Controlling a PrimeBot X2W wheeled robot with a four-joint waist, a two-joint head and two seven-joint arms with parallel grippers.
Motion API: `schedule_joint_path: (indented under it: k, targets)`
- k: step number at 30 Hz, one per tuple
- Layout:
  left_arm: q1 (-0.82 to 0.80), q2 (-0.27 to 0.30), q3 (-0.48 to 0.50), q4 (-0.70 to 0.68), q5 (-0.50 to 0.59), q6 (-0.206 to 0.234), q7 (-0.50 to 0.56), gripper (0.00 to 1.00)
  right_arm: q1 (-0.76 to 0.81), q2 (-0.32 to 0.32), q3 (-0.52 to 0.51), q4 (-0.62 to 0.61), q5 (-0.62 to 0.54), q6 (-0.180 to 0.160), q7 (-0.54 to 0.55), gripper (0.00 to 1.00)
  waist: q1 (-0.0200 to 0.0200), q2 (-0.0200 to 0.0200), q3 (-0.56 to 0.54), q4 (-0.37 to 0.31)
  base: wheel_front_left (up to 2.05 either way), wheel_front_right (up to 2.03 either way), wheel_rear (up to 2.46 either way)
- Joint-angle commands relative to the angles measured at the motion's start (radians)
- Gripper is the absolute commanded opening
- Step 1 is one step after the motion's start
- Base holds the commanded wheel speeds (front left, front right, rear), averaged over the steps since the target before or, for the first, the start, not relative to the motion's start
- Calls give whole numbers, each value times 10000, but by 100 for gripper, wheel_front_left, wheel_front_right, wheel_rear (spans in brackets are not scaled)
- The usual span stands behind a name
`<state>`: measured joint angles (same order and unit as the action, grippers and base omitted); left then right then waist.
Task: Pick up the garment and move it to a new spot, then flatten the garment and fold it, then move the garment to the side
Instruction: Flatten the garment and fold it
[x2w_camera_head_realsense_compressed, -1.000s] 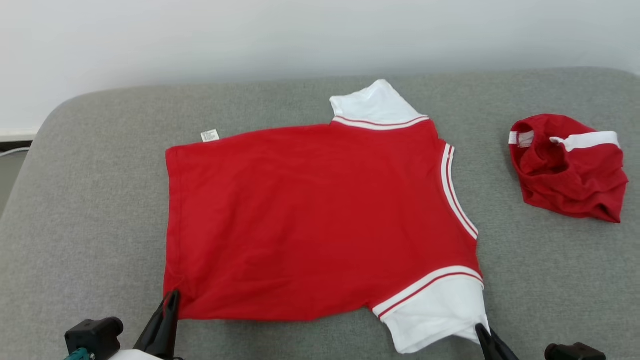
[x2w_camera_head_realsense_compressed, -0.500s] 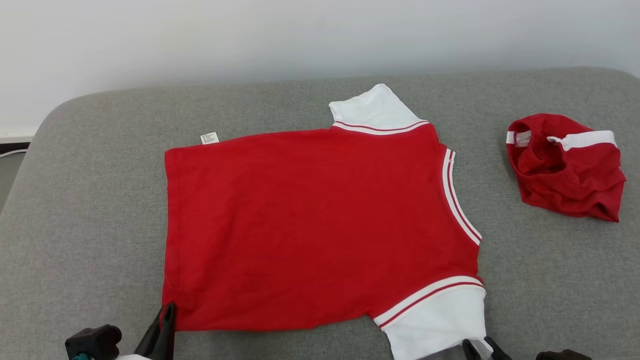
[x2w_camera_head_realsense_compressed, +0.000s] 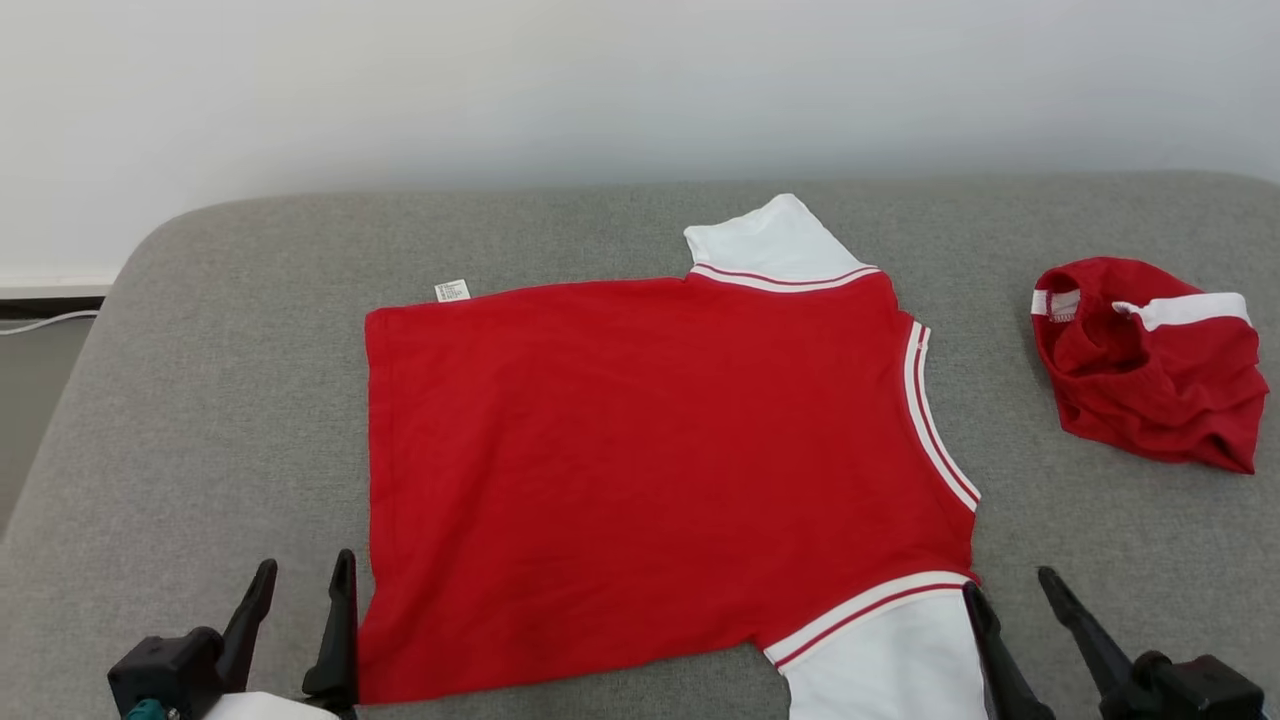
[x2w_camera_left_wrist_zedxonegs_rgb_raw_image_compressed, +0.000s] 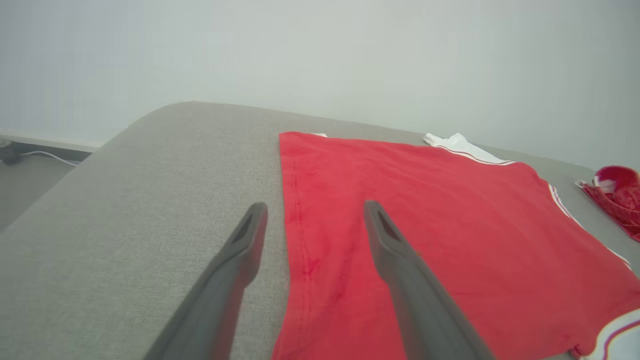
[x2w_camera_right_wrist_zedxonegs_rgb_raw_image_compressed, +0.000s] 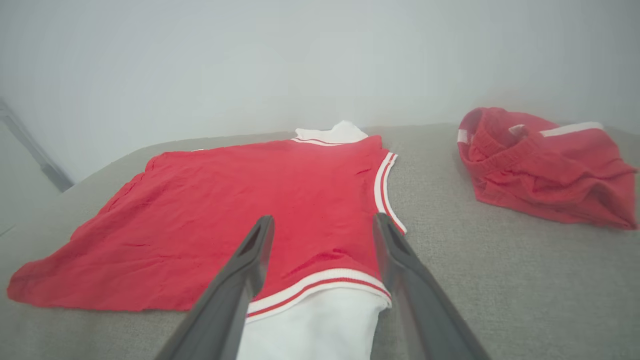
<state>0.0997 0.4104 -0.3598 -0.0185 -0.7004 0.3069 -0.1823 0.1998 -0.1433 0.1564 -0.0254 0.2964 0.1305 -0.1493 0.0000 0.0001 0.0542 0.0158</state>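
Left hand (x2w_camera_head_realsense_compressed: 307, 562), right hand (x2w_camera_head_realsense_compressed: 1006, 580) agape beside garment (x2w_camera_head_realsense_compressed: 640, 450)

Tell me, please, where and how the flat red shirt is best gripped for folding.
Probably pinch the red shirt's near edge, coming low from the robot's side: left gripper at the hem corner, right gripper at the near white sleeve. It lies flat on the grey cushion, so only edges offer a bite.

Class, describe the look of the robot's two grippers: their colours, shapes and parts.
The left gripper and right gripper each have two long, dark, tapering fingers on a black blocky base. A teal part and a pale forearm sit beneath the left one.
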Motion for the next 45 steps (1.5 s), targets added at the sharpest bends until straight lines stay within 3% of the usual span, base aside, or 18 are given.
schedule_joint_path:
  k: [1,10,15,23,37,45]
  targets:
    - [-587,298,358,-301,193,109,-131,100,-441,-183,123,-227,-174,2,-221,100,0,-1,-150,124,0,0,0]
    - [-737,534,-33,-367,752,187,-32,100,-1057,318,-368,350,-1721,2,-938,100,0,-1,-651,341,0,0,0]
    - [-651,380,-119,-245,750,203,-157,100,-793,616,-919,482,-2269,2,-1087,100,0,-1,-726,430,0,0,0]
    - [-439,152,-108,110,630,104,-413,100,-49,872,-1142,320,-2163,2,-1121,100,0,-1,-705,519,0,0,0]
    - [-525,61,-248,559,426,-238,-360,100,-74,925,-834,187,-1963,2,-1124,100,0,-1,-504,528,0,0,0]
    - [-499,-144,-499,1486,-89,-765,-20,100,157,929,-658,488,-1528,2,-1124,100,0,-1,-29,435,0,0,0]
